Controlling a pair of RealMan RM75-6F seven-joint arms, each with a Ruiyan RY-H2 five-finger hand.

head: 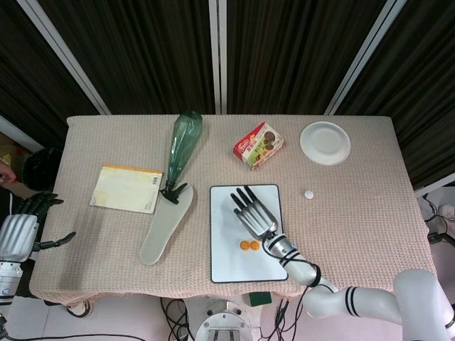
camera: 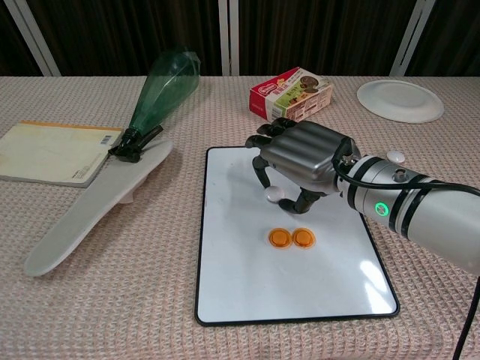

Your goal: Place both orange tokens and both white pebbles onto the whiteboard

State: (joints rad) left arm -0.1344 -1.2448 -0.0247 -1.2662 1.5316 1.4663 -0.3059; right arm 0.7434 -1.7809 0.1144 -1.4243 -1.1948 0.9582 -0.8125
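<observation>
My right hand [camera: 304,154] hovers low over the upper half of the whiteboard [camera: 232,277], a glossy white rectangle with a dark rim lying on the coarse woven cloth of the table [camera: 105,300]. Its dark fingers [camera: 260,166] curl downward around a small, smooth white pebble [camera: 273,196] resting on the board. Two flat, round orange tokens [camera: 292,238] lie touching side by side on the board, at 6 o'clock from the hand. The second white pebble [head: 308,193] sits on the cloth at 3 o'clock from the board, well apart. My left hand [head: 20,231] hangs off the table's 9 o'clock edge, fingers apart and holding nothing, its ribbed metal back facing up.
</observation>
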